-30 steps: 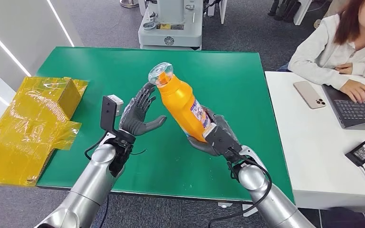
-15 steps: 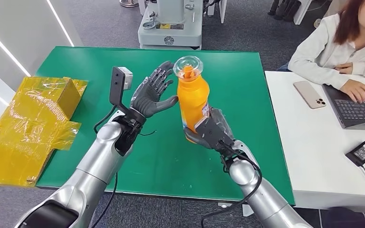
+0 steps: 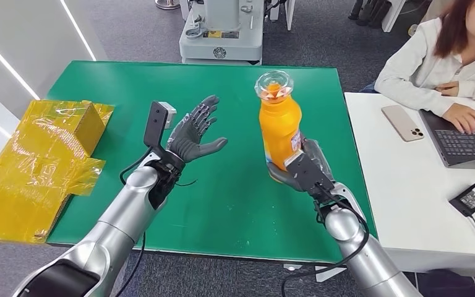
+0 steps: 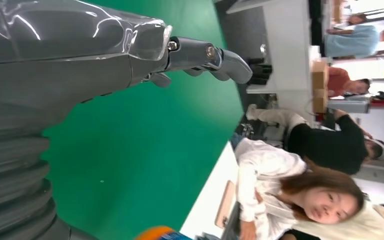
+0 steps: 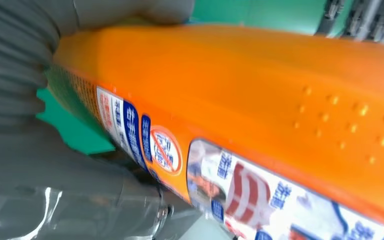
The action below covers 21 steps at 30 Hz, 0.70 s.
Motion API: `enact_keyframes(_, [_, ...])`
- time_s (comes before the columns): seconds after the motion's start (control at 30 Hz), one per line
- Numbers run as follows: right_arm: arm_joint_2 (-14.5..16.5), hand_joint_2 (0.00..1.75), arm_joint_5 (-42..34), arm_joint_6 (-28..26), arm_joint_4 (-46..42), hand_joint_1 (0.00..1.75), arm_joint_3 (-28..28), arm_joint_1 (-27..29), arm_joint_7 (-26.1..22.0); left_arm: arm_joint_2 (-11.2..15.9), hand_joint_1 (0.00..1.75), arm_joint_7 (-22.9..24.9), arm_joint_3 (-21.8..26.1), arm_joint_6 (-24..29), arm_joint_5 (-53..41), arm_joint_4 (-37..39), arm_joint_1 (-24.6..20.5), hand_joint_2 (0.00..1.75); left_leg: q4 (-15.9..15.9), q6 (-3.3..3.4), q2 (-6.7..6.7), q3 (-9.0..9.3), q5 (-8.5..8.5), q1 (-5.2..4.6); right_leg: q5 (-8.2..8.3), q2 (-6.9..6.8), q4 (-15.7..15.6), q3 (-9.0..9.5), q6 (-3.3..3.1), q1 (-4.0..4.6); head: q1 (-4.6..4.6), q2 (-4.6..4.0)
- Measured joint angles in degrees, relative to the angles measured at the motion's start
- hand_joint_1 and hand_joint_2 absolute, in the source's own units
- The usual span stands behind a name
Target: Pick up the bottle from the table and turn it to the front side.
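An orange bottle (image 3: 279, 127) with a clear cap stands upright above the green table (image 3: 130, 86), gripped around its lower part by my right hand (image 3: 302, 170). Its label faces right, away from me. Close up in the right wrist view, the bottle (image 5: 260, 85) shows its orange side and blue-and-white label, with my right hand (image 5: 55, 165) wrapped around it. My left hand (image 3: 195, 133) hovers open, fingers spread, to the left of the bottle and apart from it. The left wrist view shows that hand (image 4: 70, 65) over the green surface.
A yellow wrapped box (image 3: 43, 161) lies at the table's left edge. On the white desk (image 3: 408, 204) to the right are a phone (image 3: 402, 122), a laptop (image 3: 467, 139) and a charger (image 3: 473, 197), with a person (image 3: 436, 55) seated behind. A white machine (image 3: 222, 31) stands beyond the table.
My right hand has carried the bottle rightward and stood it upright from a leftward tilt. My left hand has drawn back from the bottle and stayed open.
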Motion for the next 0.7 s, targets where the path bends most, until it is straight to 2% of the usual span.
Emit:
enact_keyframes(0.4, [-0.89, 1.75, -0.70, 0.76, -1.22, 1.75, -1.55, 0.63, -0.55, 1.87, 0.00, -1.96, 0.28, -2.62, 1.03, 3.52, -0.03, 1.75, -0.02, 0.00, -0.01, -0.01, 0.00, 0.00, 0.00, -0.01, 0.02, 0.01, 0.00, 0.00, 0.00, 0.00])
enact_keyframes(0.7, [0.91, 1.75, -1.66, 1.83, 4.08, 1.75, -0.14, -2.51, -0.58, -0.08, 0.00, 0.13, -0.11, -2.94, 0.63, -2.44, 0.02, 1.75, 0.00, 0.00, -0.05, -0.03, 0.01, 0.00, 0.00, -0.05, 0.02, 0.01, 0.01, 0.00, 0.01, 0.00])
